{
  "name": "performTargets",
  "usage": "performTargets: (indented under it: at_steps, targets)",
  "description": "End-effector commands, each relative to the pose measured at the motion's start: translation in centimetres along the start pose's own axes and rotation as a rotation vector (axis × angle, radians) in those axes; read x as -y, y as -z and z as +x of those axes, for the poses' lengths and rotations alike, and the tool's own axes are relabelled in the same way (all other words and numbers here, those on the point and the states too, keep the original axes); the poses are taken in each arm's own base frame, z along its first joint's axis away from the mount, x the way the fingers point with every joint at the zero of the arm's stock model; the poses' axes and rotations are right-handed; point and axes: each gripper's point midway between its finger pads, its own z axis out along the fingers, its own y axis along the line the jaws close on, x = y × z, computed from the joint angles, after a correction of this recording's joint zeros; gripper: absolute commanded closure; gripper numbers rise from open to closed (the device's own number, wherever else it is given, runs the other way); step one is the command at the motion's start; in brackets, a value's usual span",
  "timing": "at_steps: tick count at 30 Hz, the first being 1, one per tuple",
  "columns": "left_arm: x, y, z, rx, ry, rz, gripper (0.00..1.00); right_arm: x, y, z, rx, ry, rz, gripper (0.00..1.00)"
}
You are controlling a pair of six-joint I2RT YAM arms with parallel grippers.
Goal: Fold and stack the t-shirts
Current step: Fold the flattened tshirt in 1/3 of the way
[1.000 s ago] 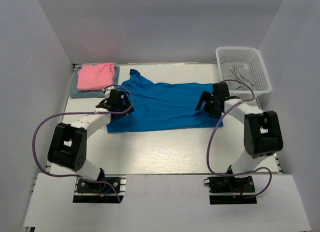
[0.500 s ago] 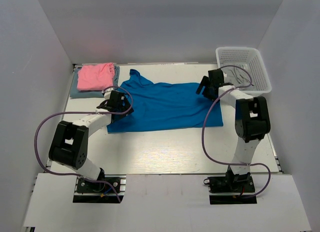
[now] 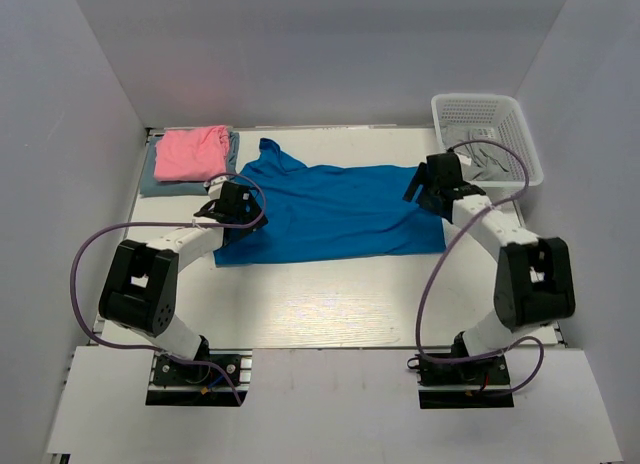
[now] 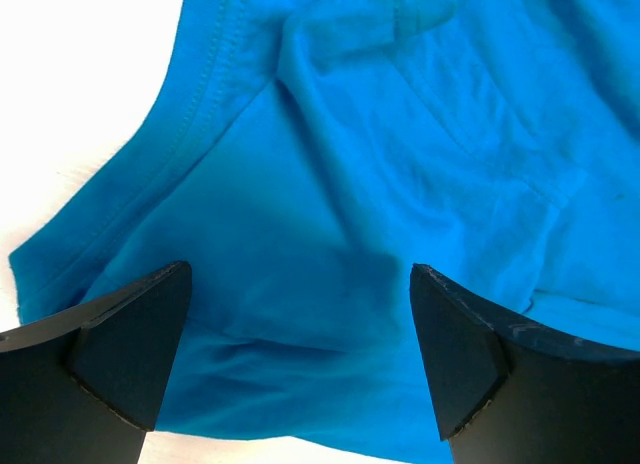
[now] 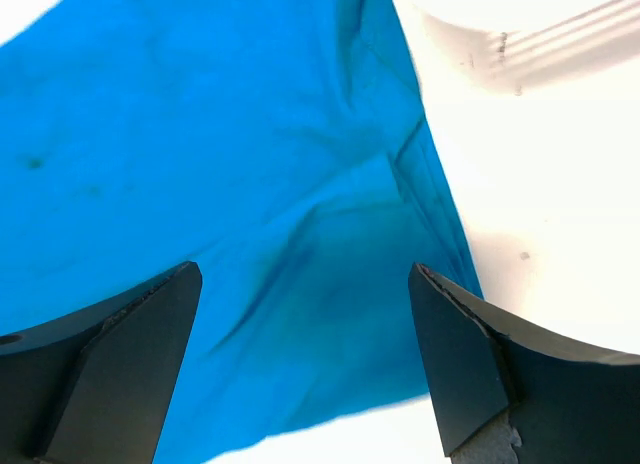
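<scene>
The bright blue t-shirt (image 3: 330, 209) lies spread flat across the middle of the table. The pink t-shirt (image 3: 192, 152) lies folded on the grey-blue t-shirt (image 3: 152, 182) at the back left. My left gripper (image 3: 232, 202) is open over the blue shirt's left end. In the left wrist view the blue cloth (image 4: 340, 184) lies between and beyond the open gripper (image 4: 300, 354), not pinched. My right gripper (image 3: 425, 182) is open over the shirt's right end. In the right wrist view the shirt's corner (image 5: 250, 184) lies under the open gripper (image 5: 305, 354).
A white mesh basket (image 3: 520, 139) stands at the back right with grey cloth (image 3: 488, 164) in it, close behind the right gripper. White walls enclose the table on three sides. Bare white table (image 3: 330, 304) lies in front of the blue shirt.
The right gripper swung from the shirt's right edge to the far right corner, then came back a little nearer and to the right. The left gripper has barely moved.
</scene>
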Motion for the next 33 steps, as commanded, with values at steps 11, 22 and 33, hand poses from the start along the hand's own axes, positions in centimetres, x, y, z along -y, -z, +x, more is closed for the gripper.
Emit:
performTargets:
  at_steps: [11, 22, 33]
  targets:
    - [-0.5, -0.5, 1.9, -0.058, 0.006, 0.004, 0.00, -0.6, -1.7, 7.8, -0.213, 0.009, -0.071, 0.10]
    - [-8.3, 4.2, 11.4, -0.349, 0.050, -0.230, 0.00, 5.1, 1.2, 15.4, -0.404, -0.031, 0.086, 0.10]
    - [-7.5, 11.9, 13.9, -0.359, 0.202, 0.107, 0.00, 9.2, 7.9, 20.5, -0.469, -0.002, 0.086, 0.10]
